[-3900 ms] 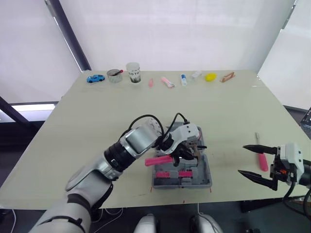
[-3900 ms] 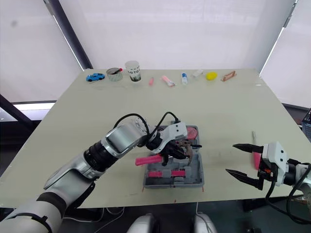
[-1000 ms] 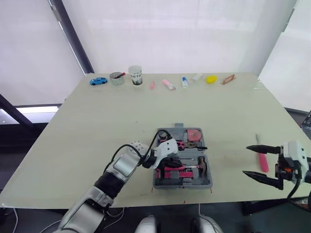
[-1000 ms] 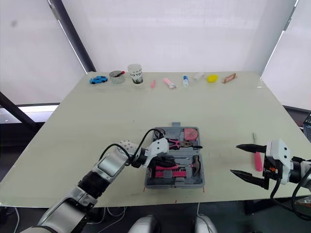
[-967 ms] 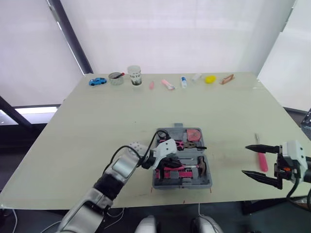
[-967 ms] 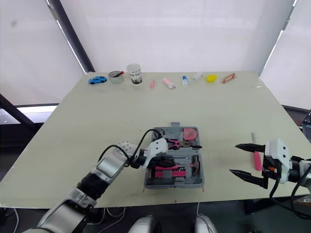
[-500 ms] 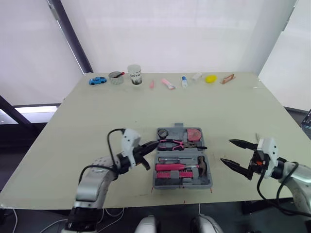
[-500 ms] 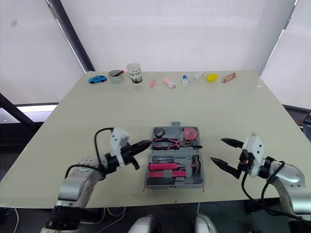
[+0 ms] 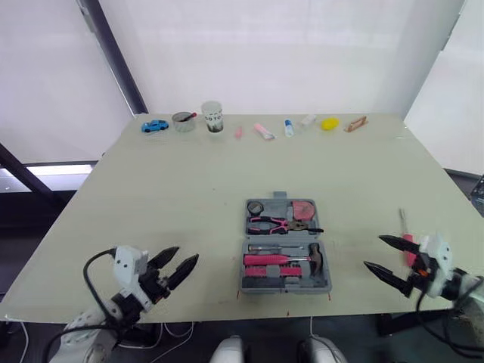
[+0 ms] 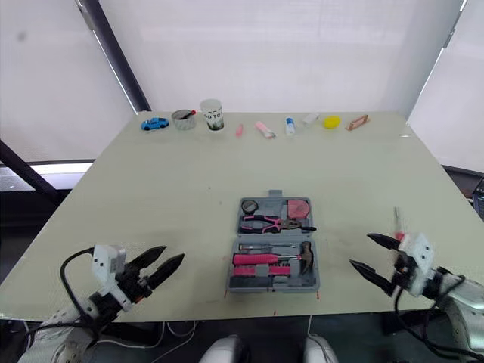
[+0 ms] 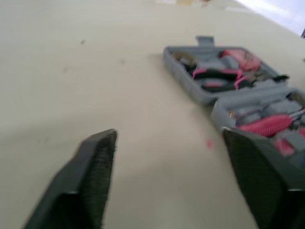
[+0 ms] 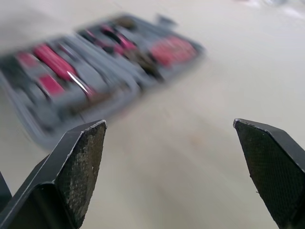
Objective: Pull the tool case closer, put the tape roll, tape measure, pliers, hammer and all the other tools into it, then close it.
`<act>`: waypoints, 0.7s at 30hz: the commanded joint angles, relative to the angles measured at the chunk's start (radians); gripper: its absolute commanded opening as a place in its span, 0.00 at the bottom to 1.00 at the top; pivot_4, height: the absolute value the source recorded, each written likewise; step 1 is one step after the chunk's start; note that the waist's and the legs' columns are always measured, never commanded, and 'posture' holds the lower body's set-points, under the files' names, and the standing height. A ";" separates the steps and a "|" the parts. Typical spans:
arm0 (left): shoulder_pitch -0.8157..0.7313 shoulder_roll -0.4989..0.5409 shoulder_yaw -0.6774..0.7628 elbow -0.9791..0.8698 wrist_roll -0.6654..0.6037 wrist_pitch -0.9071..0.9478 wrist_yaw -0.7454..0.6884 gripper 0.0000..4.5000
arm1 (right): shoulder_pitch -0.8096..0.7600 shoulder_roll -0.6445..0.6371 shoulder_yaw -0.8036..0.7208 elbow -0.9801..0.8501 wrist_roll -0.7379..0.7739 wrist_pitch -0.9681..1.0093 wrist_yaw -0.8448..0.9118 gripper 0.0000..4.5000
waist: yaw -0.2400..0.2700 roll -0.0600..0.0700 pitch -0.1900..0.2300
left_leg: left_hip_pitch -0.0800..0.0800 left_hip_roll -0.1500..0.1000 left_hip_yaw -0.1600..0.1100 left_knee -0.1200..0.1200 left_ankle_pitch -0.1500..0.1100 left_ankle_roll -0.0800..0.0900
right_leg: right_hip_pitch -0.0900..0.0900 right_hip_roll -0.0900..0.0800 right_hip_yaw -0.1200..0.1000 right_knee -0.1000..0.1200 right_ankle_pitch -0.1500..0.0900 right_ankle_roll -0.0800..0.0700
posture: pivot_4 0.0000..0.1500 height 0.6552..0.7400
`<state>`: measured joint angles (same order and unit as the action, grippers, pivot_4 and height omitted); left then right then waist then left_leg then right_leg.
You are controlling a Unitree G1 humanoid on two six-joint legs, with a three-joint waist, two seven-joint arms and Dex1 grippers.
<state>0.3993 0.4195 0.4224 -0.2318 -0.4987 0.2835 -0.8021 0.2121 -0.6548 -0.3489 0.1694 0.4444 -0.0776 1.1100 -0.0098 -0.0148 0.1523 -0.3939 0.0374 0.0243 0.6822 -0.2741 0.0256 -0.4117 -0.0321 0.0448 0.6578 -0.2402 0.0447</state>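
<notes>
- Your left gripper [image 9: 185, 255] sits low at the near left corner of the tabletop [image 9: 189, 181]. It points right toward the tool case, and its fingers [image 11: 95, 157] are spread wide with nothing between them.
- Your right gripper [image 9: 373, 252] is at the near right edge, aimed left at the case. Its fingers [image 12: 81, 157] are also wide apart and empty.
- A pink-handled screwdriver [image 9: 407, 241] lies on the tabletop just beside the right gripper. It is outside the case and partly hidden by the gripper.
- The tool case [image 9: 286, 286] lies open and flat between your two grippers, close to the near edge and well apart from both.
- Inside it, the hammer [image 9: 268, 259] lies in the near half and the pliers [image 9: 272, 222] in the far half. A red piece [image 9: 305, 208] sits in the far right corner.
- Along the far edge you have a blue toy car [image 9: 155, 125], a tin [image 9: 181, 120] and a paper cup [image 9: 212, 116]. The cup's dark print is too small to read.
</notes>
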 commanded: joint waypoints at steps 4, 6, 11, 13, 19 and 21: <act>0.086 -0.002 0.059 0.033 -0.029 -0.082 -0.035 0.98 | 0.047 -0.024 -0.099 0.037 0.037 -0.028 0.013 1.00 | -0.006 -0.001 0.000 | 0.002 0.001 0.000 0.000 0.000 0.000 | 0.000 0.001 0.001 0.001 -0.002 0.004 | 1.00 1.00; 0.084 -0.003 0.051 0.041 -0.030 -0.094 -0.034 0.98 | 0.038 -0.025 -0.105 0.050 0.038 -0.027 0.007 1.00 | -0.006 -0.001 0.000 | 0.003 0.002 -0.001 0.000 0.000 0.000 | 0.000 0.000 0.002 0.001 -0.002 0.004 | 1.00 1.00; -0.051 0.027 -0.028 -0.035 -0.075 -0.011 -0.022 0.98 | -0.044 0.008 -0.084 0.009 0.009 0.052 -0.164 1.00 | -0.002 -0.001 0.000 | 0.003 0.001 0.000 0.000 0.000 0.000 | -0.001 0.000 0.003 0.002 -0.002 0.004 | 1.00 1.00; -0.109 0.045 -0.055 -0.090 -0.112 0.044 -0.008 0.98 | -0.068 0.022 -0.062 -0.003 -0.033 0.077 -0.241 1.00 | -0.001 -0.001 0.000 | 0.002 0.001 -0.001 0.001 0.000 0.000 | -0.001 0.000 0.002 0.002 -0.001 0.003 | 1.00 1.00; -0.266 0.131 -0.111 -0.214 -0.212 0.167 -0.020 0.98 | -0.179 0.074 0.032 -0.063 -0.170 0.296 -0.542 1.00 | -0.006 0.000 0.000 | 0.001 0.001 -0.001 0.000 0.000 0.000 | -0.001 0.001 0.002 0.002 0.000 0.000 | 1.00 1.00; -0.296 0.146 -0.146 -0.248 -0.213 0.176 -0.026 0.98 | -0.228 0.100 0.035 -0.048 -0.167 0.374 -0.606 1.00 | -0.008 0.000 0.000 | 0.001 0.001 -0.001 0.000 0.000 0.000 | -0.001 0.001 0.002 0.002 0.001 0.000 | 1.00 1.00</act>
<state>0.1017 0.5571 0.2898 -0.4248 -0.6925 0.4555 -0.8140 -0.0018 -0.5455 -0.3032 0.1453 0.2847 0.2613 0.5540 -0.0178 -0.0145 0.1528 -0.3925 0.0380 0.0233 0.6822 -0.2740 0.0255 -0.4130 -0.0308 0.0482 0.6603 -0.2395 0.0444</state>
